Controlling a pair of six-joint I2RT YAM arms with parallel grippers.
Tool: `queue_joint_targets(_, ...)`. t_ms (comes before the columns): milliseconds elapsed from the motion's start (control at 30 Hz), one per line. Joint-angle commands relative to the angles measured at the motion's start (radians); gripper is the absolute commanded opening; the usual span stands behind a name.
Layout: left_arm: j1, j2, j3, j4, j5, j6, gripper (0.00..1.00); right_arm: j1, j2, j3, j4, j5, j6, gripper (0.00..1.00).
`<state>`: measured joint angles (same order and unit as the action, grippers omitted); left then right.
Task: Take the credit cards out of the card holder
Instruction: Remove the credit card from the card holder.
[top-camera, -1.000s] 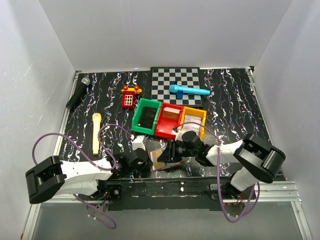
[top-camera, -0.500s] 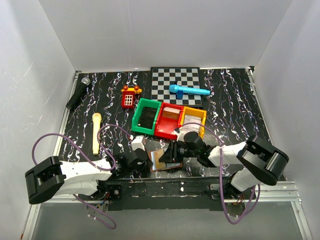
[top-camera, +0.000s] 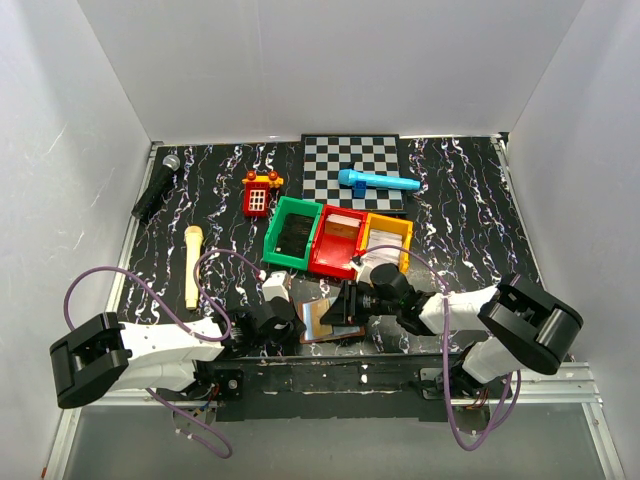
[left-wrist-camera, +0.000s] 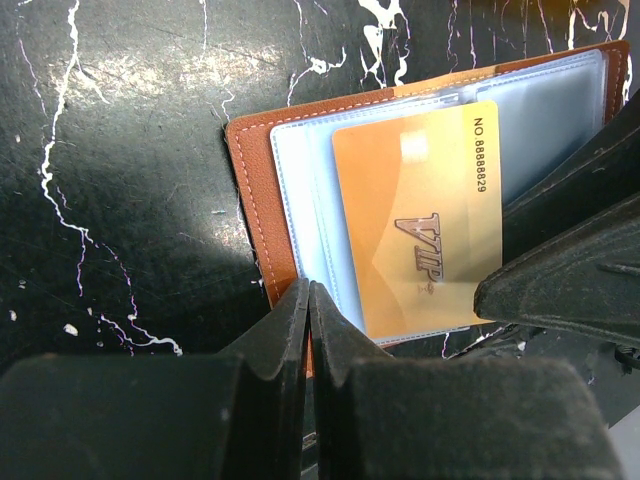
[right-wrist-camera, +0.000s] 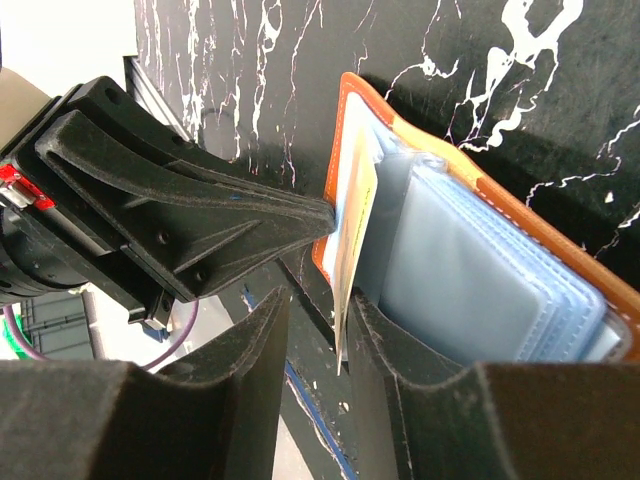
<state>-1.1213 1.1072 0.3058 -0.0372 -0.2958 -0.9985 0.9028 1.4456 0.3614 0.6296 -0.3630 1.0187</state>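
Black marbled table (top-camera: 180, 215), near edge: card holder (left-wrist-camera: 250, 190) is lying open, with green bin (top-camera: 272, 240) and red bin (top-camera: 330, 268) just behind. Left gripper (left-wrist-camera: 308, 295) is pressing its brown edge, jaws closed (nothing between). Right gripper (right-wrist-camera: 320, 310) is straddling the gold card (left-wrist-camera: 415, 220), jaws part-open, left finger crowding alongside.

Left arm (top-camera: 150, 345): lies low along my near edge, forearm stretched rightward toward centre. Left gripper (left-wrist-camera: 308, 292): jaws pressed together, no gap at tips, tips angled down at surface. Right arm (top-camera: 470, 300): elbow folded at far right, forearm reaching leftward. Right gripper (right-wrist-camera: 318, 315): jaws parted, narrow gap between fingers. My two grippers face each other, tips close, front centre.
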Motion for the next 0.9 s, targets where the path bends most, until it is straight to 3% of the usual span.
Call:
queue_joint_targets(0,-0.002,0.013,-0.039,-0.098,0.000,0.004,0.00,-0.007,-0.033,-0.007,0.033,-0.005,-0.002,0.36)
queue_joint_targets(867,-0.002,0.011,-0.039,-0.102,-0.002,0.003,0.00,-0.035,-0.076,-0.033,0.005,0.001,-0.012,0.32)
